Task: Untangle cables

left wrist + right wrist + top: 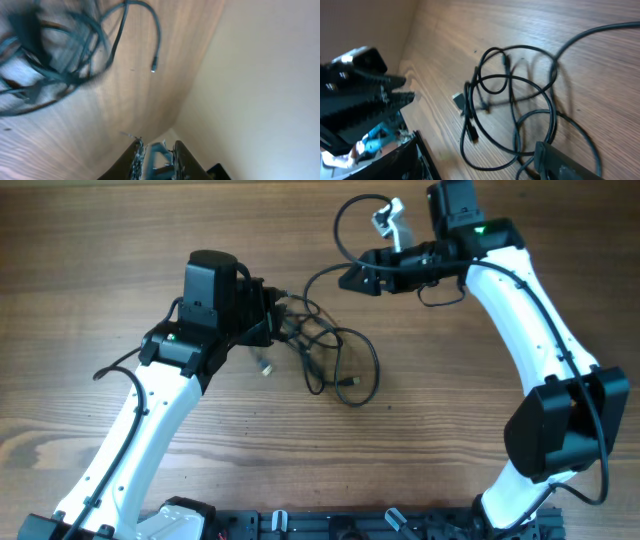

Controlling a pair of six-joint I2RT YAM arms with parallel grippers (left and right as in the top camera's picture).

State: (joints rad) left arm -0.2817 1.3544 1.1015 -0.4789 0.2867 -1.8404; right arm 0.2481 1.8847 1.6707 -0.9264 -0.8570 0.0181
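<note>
The cables point(325, 352) lie in a loose black tangle on the wooden table point(450, 410), with a small plug point(265, 367) trailing off to the left. My left gripper point(275, 315) sits at the tangle's left edge. In the left wrist view its jaws point(156, 150) stand slightly apart with nothing between them, and the blurred cables point(60, 60) lie off to the upper left. My right gripper point(347, 278) hovers just above and right of the tangle. It is wide open point(485, 160) over the cable loops point(515, 100), and one strand runs beside its right finger point(560, 160).
A thicker black cord loops by the right wrist and ends at a white piece point(388, 218). The left arm's toothed fingers point(390, 90) show at the left of the right wrist view. Both arm bases stand along the front edge.
</note>
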